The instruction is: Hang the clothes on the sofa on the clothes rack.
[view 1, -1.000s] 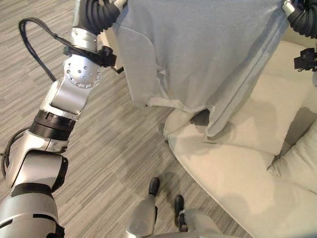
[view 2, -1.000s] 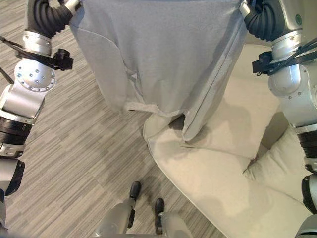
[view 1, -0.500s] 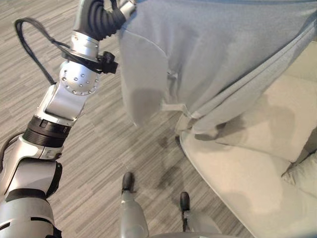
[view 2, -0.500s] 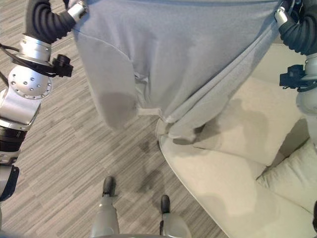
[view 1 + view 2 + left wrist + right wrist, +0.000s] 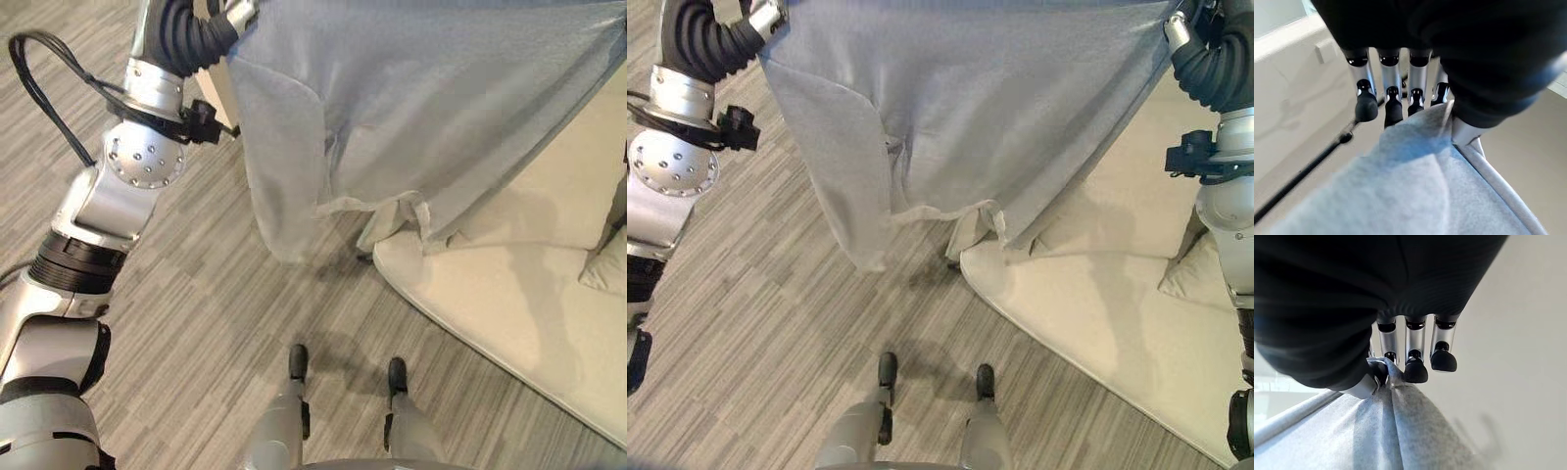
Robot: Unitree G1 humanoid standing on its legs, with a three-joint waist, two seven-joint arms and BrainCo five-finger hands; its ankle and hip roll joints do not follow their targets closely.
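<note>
Held about as high as a second ago, the shirt (image 5: pixel 970 108) now hangs off the sofa (image 5: pixel 1097 294). Left hand (image 5: pixel 1396 100) and right hand (image 5: pixel 1410 357) pinch its top corners. It looks light and limp (sags between grips); hold the shoulders.
</note>
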